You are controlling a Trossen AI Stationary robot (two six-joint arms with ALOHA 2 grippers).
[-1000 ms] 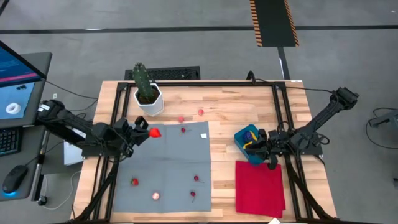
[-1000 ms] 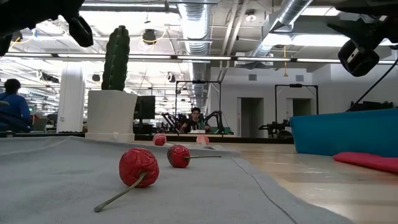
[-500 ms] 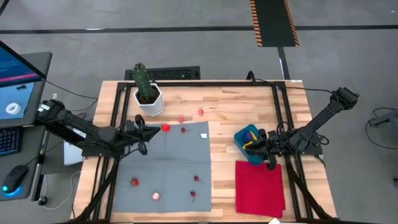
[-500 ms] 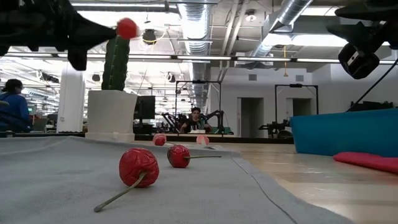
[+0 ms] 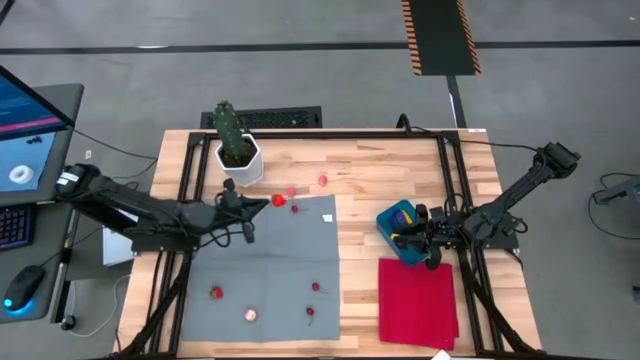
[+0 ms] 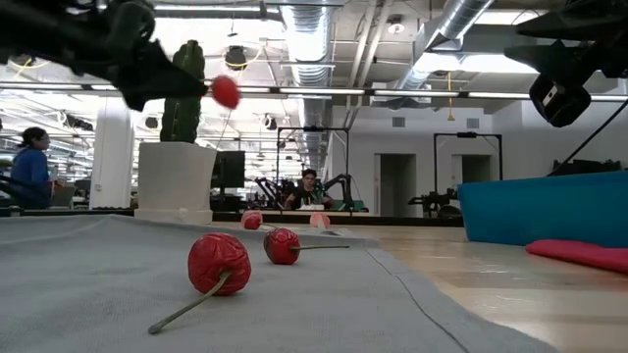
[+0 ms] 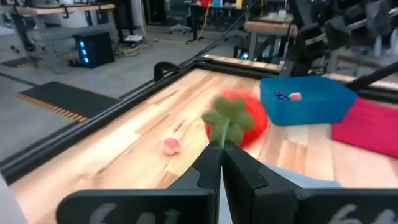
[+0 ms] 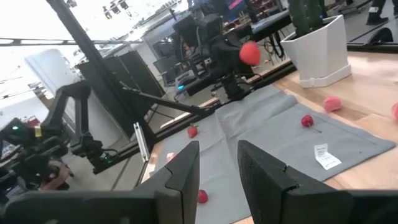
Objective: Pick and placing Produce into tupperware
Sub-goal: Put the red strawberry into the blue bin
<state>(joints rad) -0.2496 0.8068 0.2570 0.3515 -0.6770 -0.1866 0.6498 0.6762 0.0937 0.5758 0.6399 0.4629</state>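
One wooden table (image 5: 390,175), grey cloth (image 5: 265,265) — open workshop

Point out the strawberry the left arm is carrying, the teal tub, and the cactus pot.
strawberry (image 7: 239,119): left wrist view, on its red body behind the green leaves.
teal tub (image 5: 389,217): high view, on its rim.
cactus pot (image 6: 175,176): low view, on its white front wall.

The left gripper (image 5: 268,203) holds a fruit (image 5: 278,201) above the cloth (image 5: 265,265). The tub (image 5: 398,231) lies well to its right, the cactus (image 5: 232,137) behind it to the left.
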